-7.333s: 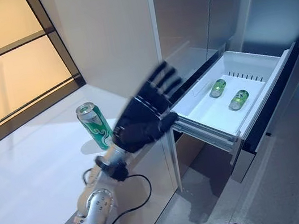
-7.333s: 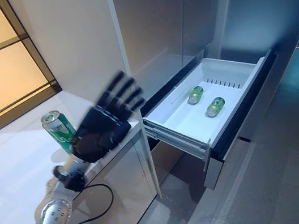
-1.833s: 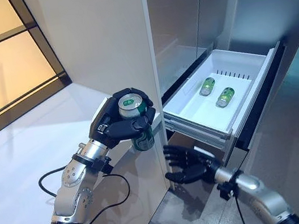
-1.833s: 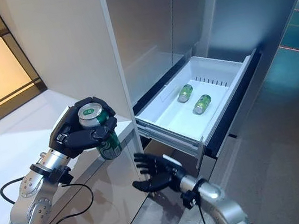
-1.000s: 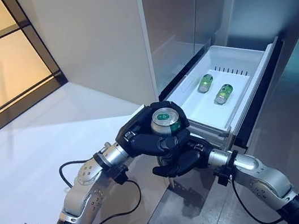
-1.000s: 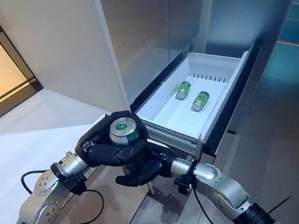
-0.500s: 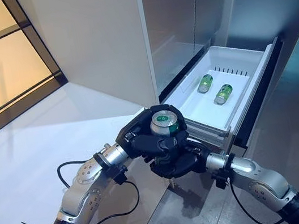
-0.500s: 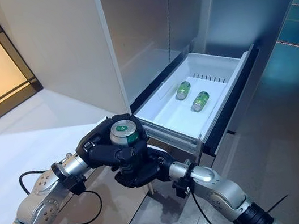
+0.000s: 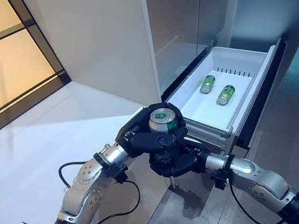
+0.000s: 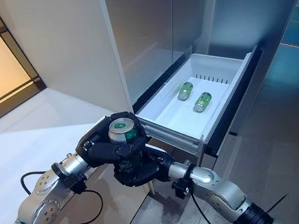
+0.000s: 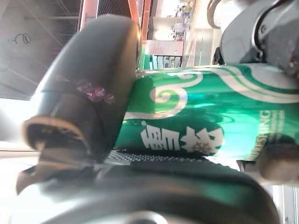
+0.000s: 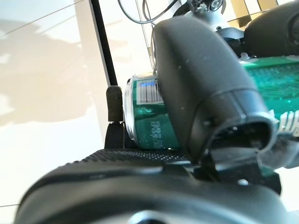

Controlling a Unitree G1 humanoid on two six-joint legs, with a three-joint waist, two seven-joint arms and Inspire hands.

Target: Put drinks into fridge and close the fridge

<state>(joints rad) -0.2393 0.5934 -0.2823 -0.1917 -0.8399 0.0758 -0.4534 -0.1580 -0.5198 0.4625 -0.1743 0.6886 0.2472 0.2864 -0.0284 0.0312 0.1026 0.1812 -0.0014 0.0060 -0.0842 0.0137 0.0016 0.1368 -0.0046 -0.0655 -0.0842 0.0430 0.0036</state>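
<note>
You have the green can point(image 9: 162, 122) held upright in mid-air, just off the near corner of the white table point(image 9: 31, 160) and just in front of the near edge of the open fridge drawer point(image 9: 196, 117). Your left hand point(image 9: 142, 139) wraps the can's upper part from the table side, its fingers point(image 9: 168, 136) curled round the rim and body; in the left wrist view the thumb lies across the green wall of the can. Your right hand point(image 9: 175, 164) comes up from below and clasps the lower part of the same can, fingers curled round it; the right wrist view shows its thumb over the can's side, next to the barcode at the bottom end. So both hands are clamped on the one can, left above and right beneath, touching or almost touching each other. The drawer is pulled out from the grey fridge point(image 9: 225, 13). Inside it two more green cans lie on their sides near the far wall, close together but apart: one can point(image 9: 207, 84) nearer the fridge body, the other can point(image 9: 225, 95) nearer the drawer's front panel. The near half of the drawer's white floor is bare.
</note>
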